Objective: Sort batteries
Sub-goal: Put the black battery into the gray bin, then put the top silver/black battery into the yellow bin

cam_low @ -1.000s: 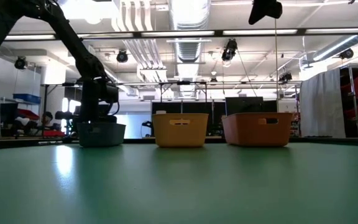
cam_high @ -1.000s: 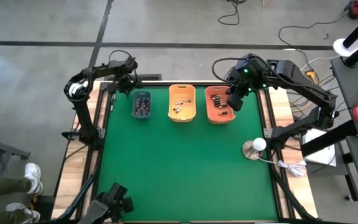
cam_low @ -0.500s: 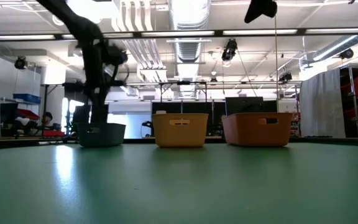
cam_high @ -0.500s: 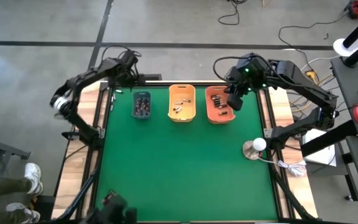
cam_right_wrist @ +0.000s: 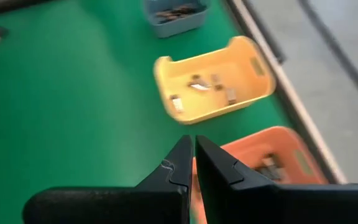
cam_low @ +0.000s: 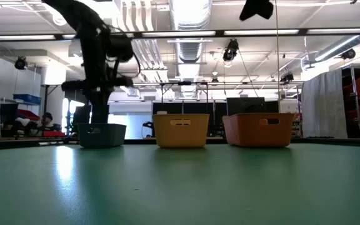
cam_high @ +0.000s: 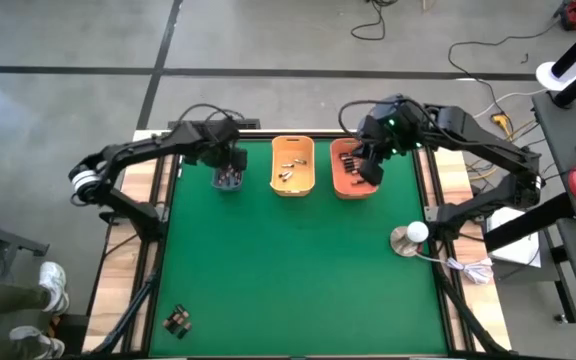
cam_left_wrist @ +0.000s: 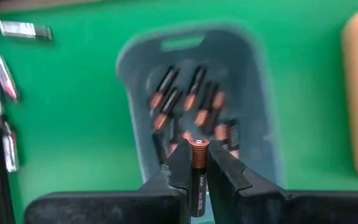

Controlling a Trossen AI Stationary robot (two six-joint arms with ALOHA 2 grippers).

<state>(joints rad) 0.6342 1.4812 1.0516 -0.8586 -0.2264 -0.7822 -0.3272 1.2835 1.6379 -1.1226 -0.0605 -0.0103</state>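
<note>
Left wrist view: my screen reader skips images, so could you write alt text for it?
The left gripper, shut on a black and copper battery, hangs above a grey-blue bin that holds more batteries of the same colours. The bin stands on a green table, with a few silvery batteries lying loose near the table's edge.

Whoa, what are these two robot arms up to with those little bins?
They are sorting batteries into three bins at the far edge of the green table. The left gripper holds one battery in its fingers above the grey-blue bin, which already holds dark, copper-tipped cells. The right gripper hangs shut and empty above the orange bin. The yellow bin between them holds a few batteries too.
</note>
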